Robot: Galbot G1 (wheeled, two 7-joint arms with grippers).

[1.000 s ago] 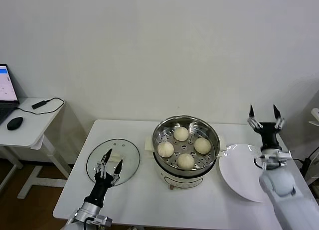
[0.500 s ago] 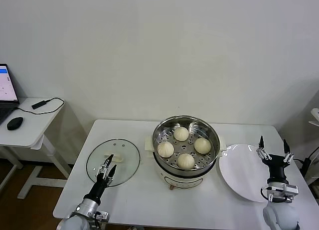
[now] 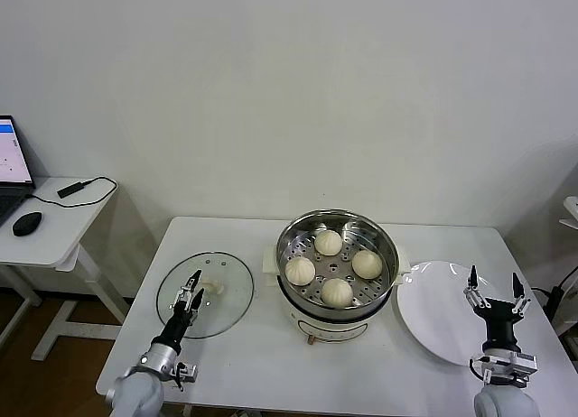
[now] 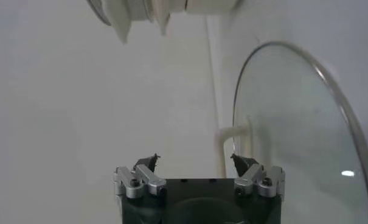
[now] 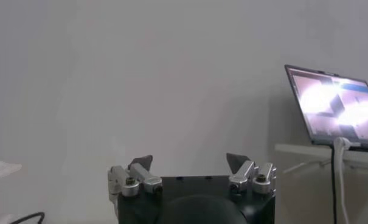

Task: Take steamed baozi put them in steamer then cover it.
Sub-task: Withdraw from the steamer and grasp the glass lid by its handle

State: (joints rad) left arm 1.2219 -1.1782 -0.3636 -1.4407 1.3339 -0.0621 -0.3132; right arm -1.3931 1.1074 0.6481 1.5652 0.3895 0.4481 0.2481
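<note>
Left gripper [image 3: 190, 288], jaws spread and empty, hovers at lower left over the glass lid [image 3: 226, 286] beside its cream handle [image 3: 211, 282]. Right gripper [image 3: 493, 289], also spread and empty, idles at lower right by the white plate [image 3: 433, 322]. Four baozi [image 3: 336, 291] sit in the steamer [image 3: 384, 254], centre frame. That lid looks rigid, slippery and breakable; the handle seems the safest hold.

right pincer [image 5: 190, 163] spread wide toward a wall, laptop [image 5: 333, 106] beside.

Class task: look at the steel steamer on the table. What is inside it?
Inside the steamer sit four steamed baozi on a perforated tray. Whatever lies below that tray is hidden.
</note>
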